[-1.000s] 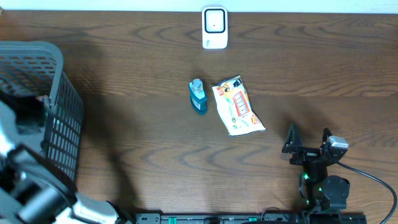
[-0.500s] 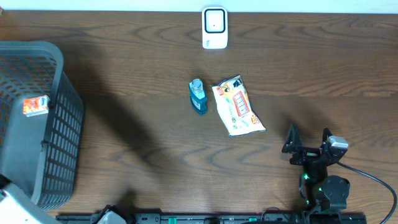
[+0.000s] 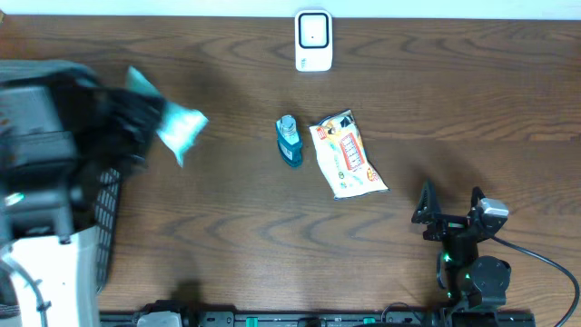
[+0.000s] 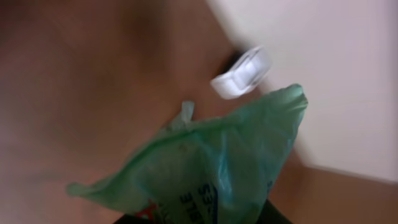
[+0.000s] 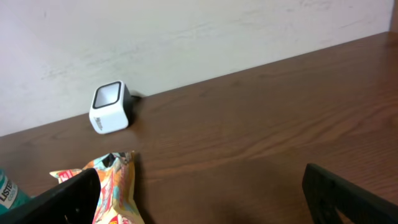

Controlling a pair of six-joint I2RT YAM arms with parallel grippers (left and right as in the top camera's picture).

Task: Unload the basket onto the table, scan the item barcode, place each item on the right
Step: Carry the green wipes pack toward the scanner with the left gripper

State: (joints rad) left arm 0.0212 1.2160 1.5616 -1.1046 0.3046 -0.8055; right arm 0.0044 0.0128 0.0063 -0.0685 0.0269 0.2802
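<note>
Right jaws: spread wide and empty at the near right corner. Above the smooth bench [image 3: 227, 236], near its left edge, the green pouch [image 3: 178, 128] is pinched in the narrow left jaws. It is judged light, soft and slippery, and best held by a seam. Open bench lies toward the scanner [image 3: 313, 41] at the far edge.

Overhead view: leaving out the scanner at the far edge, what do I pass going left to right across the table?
grey basket → green pouch → teal bottle → orange-and-white snack packet → right end effector
</note>
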